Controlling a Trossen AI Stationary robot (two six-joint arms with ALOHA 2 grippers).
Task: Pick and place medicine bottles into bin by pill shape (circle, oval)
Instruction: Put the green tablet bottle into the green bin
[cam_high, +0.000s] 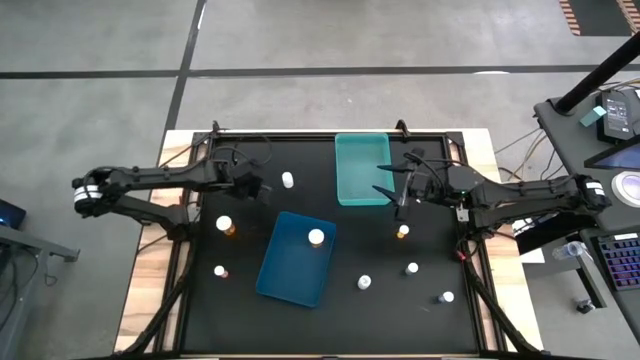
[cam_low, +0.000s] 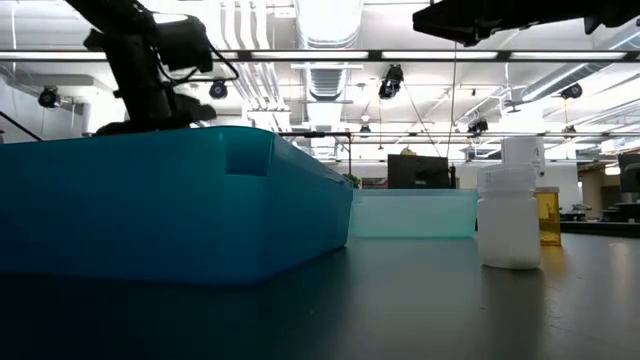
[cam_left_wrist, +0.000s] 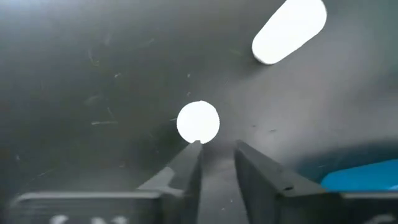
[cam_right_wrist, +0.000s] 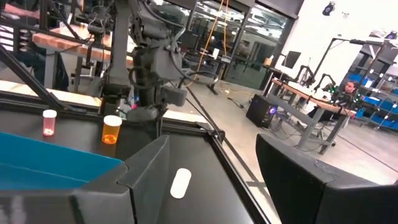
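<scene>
Left gripper (cam_left_wrist: 217, 163), jaws narrowly parted and empty, hangs at 9 o'clock of the table pointing down at an upright bottle (cam_left_wrist: 198, 121); judged best to open wider, centre over the white cap, then descend straight. Left arm reaches in low from the left edge; right gripper (cam_high: 398, 196) waits wide and empty by the pale tray (cam_high: 362, 168) at 1 o'clock

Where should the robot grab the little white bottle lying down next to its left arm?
Grip the white bottle around its middle, coming straight down, with the fingers across its short width. It lies on its side on the black table, so its rounded sides are what's exposed. The left end effector is nearest; the right end effector hovers near the green tray.
</scene>
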